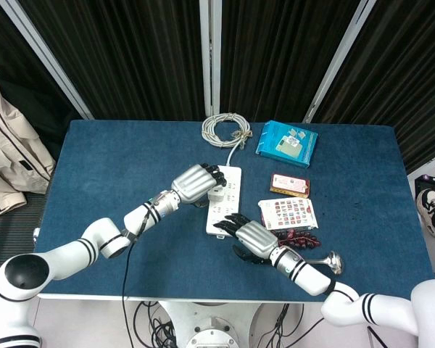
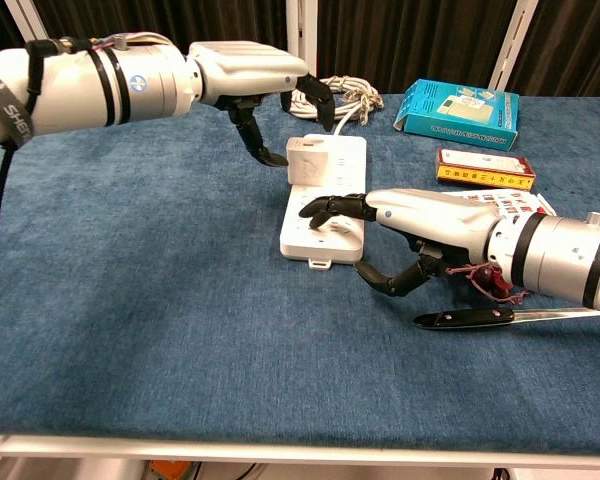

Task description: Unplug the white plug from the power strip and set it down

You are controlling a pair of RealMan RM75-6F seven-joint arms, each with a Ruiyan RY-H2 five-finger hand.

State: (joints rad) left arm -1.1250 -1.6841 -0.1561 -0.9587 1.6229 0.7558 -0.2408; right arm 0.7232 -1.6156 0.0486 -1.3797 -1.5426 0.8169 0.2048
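Observation:
The white power strip lies lengthwise at the table's middle, and the white plug stands in a socket near its far end. My left hand hovers over the plug, with the thumb just left of it and the fingers arched behind it; a small gap shows on both sides. In the head view the left hand hides only the upper part of the plug. My right hand reaches in from the right, fingers spread, and its fingertips rest on the near half of the power strip.
The strip's coiled cable lies at the far edge. To the right are a teal box, a flat orange box, a patterned card, red grapes and a metal ladle.

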